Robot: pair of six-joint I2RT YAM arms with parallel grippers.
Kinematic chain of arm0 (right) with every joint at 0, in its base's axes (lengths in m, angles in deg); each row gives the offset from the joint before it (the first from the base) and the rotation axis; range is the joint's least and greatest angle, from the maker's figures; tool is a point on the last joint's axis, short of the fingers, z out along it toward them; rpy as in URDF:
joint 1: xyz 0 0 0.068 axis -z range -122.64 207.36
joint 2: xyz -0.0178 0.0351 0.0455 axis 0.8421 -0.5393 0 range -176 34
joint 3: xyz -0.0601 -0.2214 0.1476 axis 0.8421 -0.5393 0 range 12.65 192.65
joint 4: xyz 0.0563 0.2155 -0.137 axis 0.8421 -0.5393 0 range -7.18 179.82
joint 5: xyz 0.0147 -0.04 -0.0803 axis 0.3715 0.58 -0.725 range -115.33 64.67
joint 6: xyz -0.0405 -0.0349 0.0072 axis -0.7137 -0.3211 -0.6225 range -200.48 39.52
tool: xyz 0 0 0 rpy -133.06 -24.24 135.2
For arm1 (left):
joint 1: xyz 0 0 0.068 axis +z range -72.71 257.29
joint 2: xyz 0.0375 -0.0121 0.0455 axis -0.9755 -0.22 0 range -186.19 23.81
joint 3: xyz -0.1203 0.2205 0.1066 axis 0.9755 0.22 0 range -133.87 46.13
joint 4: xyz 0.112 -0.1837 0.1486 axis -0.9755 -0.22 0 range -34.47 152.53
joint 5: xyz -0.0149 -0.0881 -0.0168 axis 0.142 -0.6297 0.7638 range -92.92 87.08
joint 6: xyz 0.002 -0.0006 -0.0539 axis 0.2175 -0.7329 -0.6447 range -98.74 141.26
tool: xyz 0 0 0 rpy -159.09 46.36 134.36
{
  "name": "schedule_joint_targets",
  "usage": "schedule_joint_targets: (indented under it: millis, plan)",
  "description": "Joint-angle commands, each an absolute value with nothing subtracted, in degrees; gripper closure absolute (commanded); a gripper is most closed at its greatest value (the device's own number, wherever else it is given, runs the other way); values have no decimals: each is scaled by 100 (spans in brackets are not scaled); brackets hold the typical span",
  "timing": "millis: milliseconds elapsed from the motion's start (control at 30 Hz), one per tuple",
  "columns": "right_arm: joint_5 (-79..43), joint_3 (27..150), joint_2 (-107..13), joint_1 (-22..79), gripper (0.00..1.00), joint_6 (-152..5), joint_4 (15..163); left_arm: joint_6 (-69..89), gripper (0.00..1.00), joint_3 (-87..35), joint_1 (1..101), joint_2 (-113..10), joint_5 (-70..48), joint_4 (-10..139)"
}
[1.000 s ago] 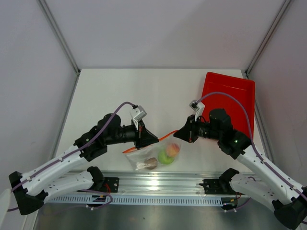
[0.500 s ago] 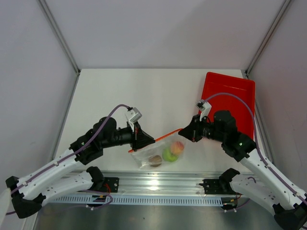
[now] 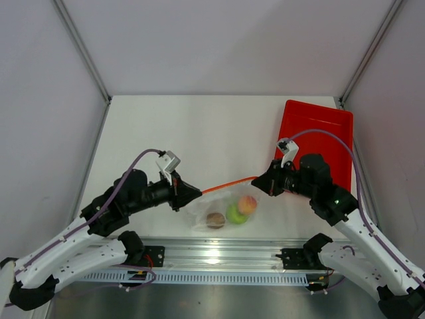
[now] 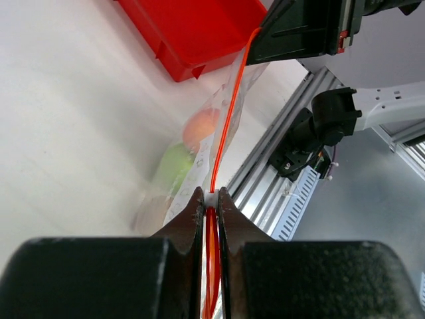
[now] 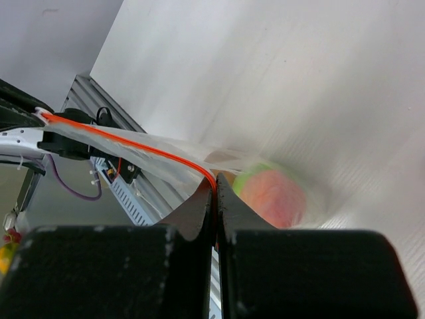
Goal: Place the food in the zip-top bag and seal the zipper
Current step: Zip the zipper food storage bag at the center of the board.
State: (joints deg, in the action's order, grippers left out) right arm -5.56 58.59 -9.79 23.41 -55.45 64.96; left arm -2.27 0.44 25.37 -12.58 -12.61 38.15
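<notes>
The left hand (image 3: 197, 193) and right hand (image 3: 256, 183) each pinched shut on the zipper (image 3: 226, 185), the zip-top bag (image 3: 221, 201) holding the food (image 3: 234, 214) slung between them; keeping the strip taut should help it seal cleanly.

Red tray (image 3: 320, 126) beside right end effector (image 3: 256, 183)

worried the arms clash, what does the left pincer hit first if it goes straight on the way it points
Shut on the zipper, the left pincer would first push into the zip-top bag just ahead, then probably the right pincer clamping the strip's far end; depth is hard to judge.
</notes>
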Motion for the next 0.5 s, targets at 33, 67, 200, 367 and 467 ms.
schedule_joint_targets:
  millis: [33,67,200,367,467]
  plan:
    - [-968,5924,-854,2440,100,-5526,6433,-291,99,34,2517,-951,-688,3450]
    - [-986,5924,-837,2440,100,-5526,6407,-300,99,17,2517,-872,-618,3362]
    - [-1065,5941,-819,2449,100,-5526,6345,-352,99,25,2517,-652,-240,3195]
    - [-1066,5941,-775,2449,100,-5482,6319,-361,99,8,2517,-467,25,3071]
    - [-1030,5959,-740,2458,100,-5456,6292,-379,100,8,2517,-388,139,2966]
